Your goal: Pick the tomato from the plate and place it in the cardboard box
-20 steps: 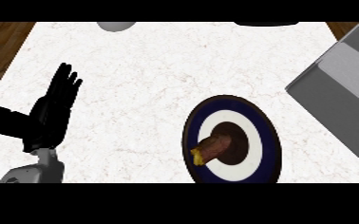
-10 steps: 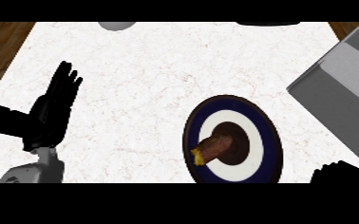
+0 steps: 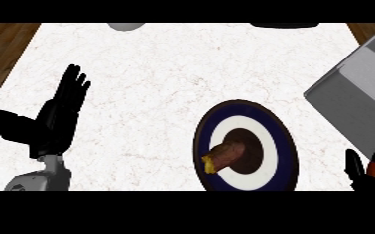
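L hand [image 3: 62,111] sits at the view's left edge, fingers straight and upright, holding nothing; looks parked out of the way, since plate and box both lie on the R side. R hand [image 3: 356,171] only just shows at the lower right corner, near the plate rim; dark fingers with a red thing beside them, likely the tomato. Probably carrying it to the box.

Plate [image 3: 285,144]: round, glossy, dark navy rim, white ring, dark centre. On it lies another item [image 3: 228,153], brownish-red and oblong w/ a yellow bit at one end; doesn't look much like a tomato. Untouched.

Box [image 3: 351,104]: grey, flat-walled, angular, at the right edge, near the plate. Counter [image 3: 183,69]: white, marble-like veining, wood trim at the corners.
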